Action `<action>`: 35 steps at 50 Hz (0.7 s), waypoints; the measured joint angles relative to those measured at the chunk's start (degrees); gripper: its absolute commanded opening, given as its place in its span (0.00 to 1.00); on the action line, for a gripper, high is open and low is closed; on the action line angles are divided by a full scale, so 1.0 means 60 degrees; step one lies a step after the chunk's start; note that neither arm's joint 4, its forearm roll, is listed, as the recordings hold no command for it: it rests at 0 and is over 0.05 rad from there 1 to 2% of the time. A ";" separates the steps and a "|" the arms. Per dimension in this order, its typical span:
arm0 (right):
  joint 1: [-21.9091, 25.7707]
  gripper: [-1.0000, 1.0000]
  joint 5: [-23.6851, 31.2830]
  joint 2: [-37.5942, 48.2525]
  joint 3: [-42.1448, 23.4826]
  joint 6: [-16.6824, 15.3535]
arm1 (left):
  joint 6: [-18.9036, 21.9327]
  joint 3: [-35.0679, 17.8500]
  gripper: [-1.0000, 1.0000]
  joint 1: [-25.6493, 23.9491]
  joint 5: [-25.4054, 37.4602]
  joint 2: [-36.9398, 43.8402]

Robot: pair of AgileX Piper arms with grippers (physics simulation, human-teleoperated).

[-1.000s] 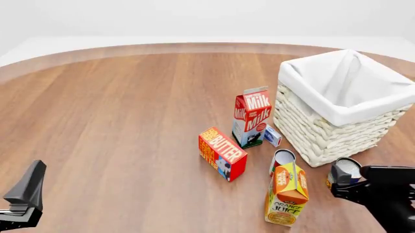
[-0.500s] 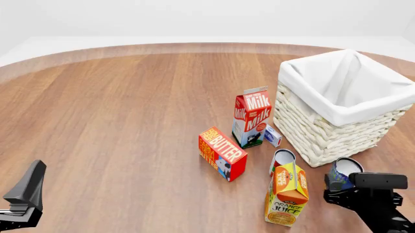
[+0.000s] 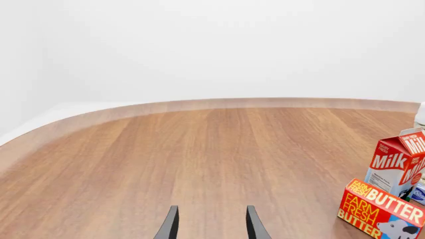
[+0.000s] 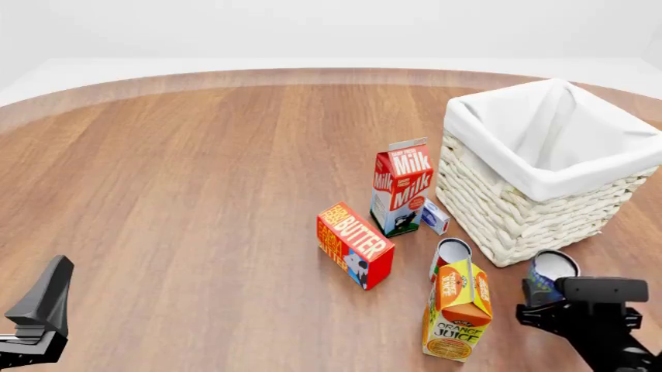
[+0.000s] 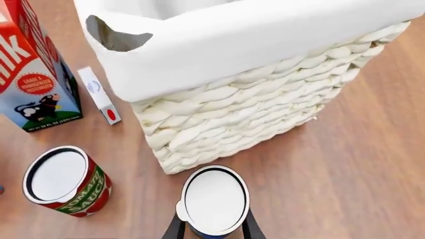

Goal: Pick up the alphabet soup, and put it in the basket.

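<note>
The right hand point(image 4: 545, 298) sits at the lower right of the front view, its two fingers clamped on the sides of the alphabet soup point(image 4: 549, 277). In the right wrist view the can's pale round top point(image 5: 214, 199) fills the gap between the dark fingers point(image 5: 174, 228); whether the can rests on the bench point(image 4: 207, 194) or is lifted cannot be told. The basket point(image 4: 517, 209) stands just beyond the can, at the right of the front view, its white lining folded over the rim. A red-labelled can point(image 4: 450, 256) stands left of the soup, with the orange juice carton point(image 4: 457, 310) in front of it. The milk carton point(image 4: 401, 188) and butter box point(image 4: 354, 244) are near the centre. The left hand point(image 3: 211, 226) hangs at the lower left, fingers apart, holding nothing.
</note>
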 measured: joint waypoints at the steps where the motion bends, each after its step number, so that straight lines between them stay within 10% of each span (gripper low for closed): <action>1: -0.0001 0.00 0.0060 -0.0067 0.0000 -0.0011 | 0.0000 0.0000 1.00 0.0000 0.0000 0.0000; 35: -0.0089 0.00 0.4576 -0.5180 0.0000 -0.0323 | 0.0000 0.0000 1.00 0.0000 0.0000 0.0000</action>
